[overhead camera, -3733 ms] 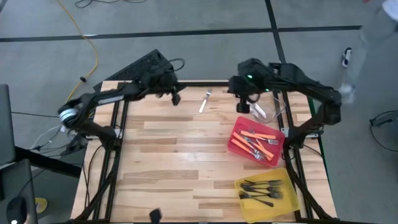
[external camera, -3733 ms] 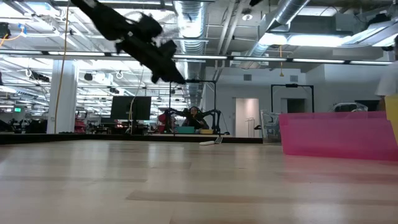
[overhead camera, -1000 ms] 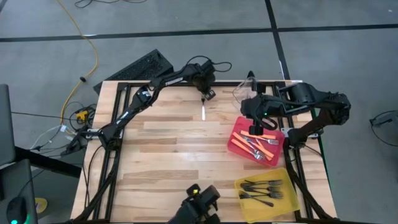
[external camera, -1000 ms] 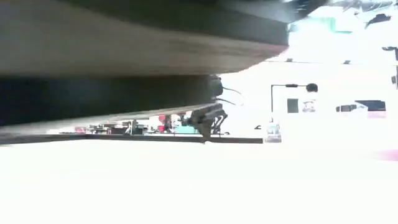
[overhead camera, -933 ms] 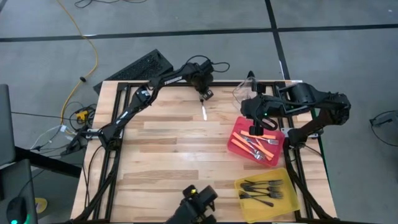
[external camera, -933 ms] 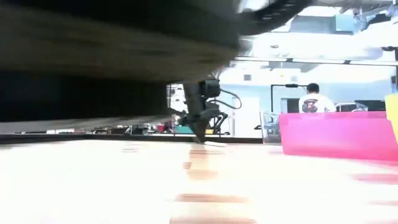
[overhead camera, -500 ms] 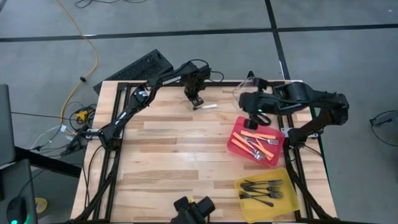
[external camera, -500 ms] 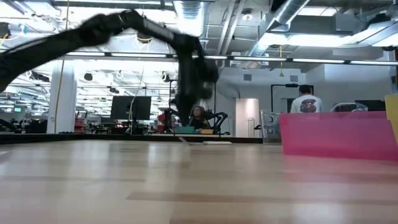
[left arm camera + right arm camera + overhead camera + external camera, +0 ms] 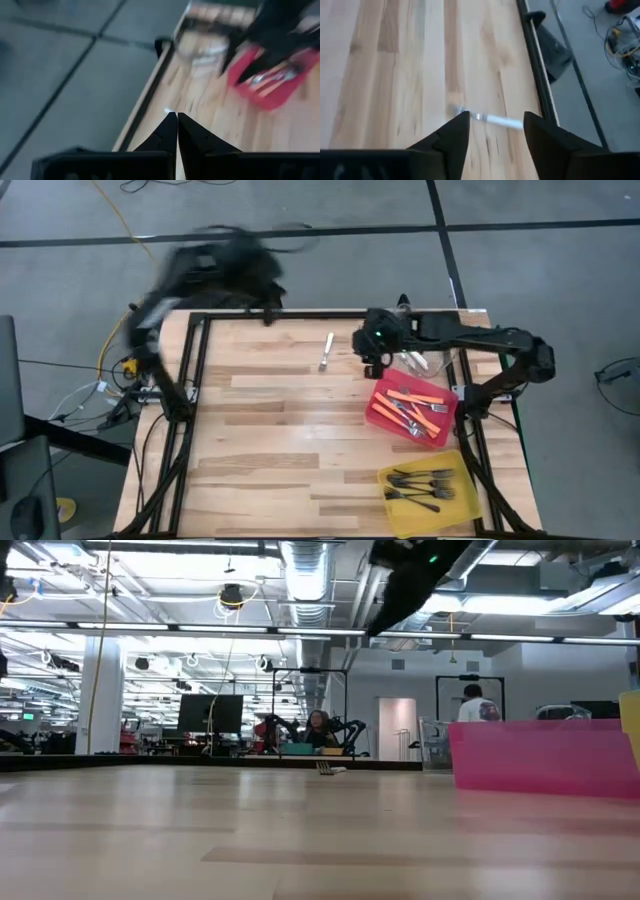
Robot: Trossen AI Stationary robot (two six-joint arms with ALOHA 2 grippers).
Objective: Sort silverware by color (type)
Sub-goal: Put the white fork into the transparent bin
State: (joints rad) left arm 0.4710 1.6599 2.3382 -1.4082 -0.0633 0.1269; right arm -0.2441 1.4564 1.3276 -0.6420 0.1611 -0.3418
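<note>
A pale silver fork (image 9: 326, 350) lies flat on the wooden table near the far edge; it also shows as a fork (image 9: 492, 119) in the right wrist view and far off as a fork (image 9: 328, 769) in the low view. My right gripper (image 9: 495, 125) is open, a little to the fork's right and above it, touching nothing; the high view shows the right gripper (image 9: 368, 362) there. My left gripper (image 9: 176, 120) is shut and empty, raised over the table's far left corner. Orange-handled forks lie in the red bin (image 9: 380, 412), black forks in the yellow bin (image 9: 462, 498).
A clear bin (image 9: 440, 362) stands at the far right, partly under my right arm. The red bin's wall (image 9: 545, 755) fills the right of the low view. A black frame rail (image 9: 300, 314) runs along the far edge. A person (image 9: 478, 705) stands far behind the table.
My left gripper, shut, has left the pale fork and gone up and back toward the table's far left corner. My right gripper has moved from above the red bin toward the fork, leftward and down. The fork lay crosswise half a second ago and now lies far-to-near again.
</note>
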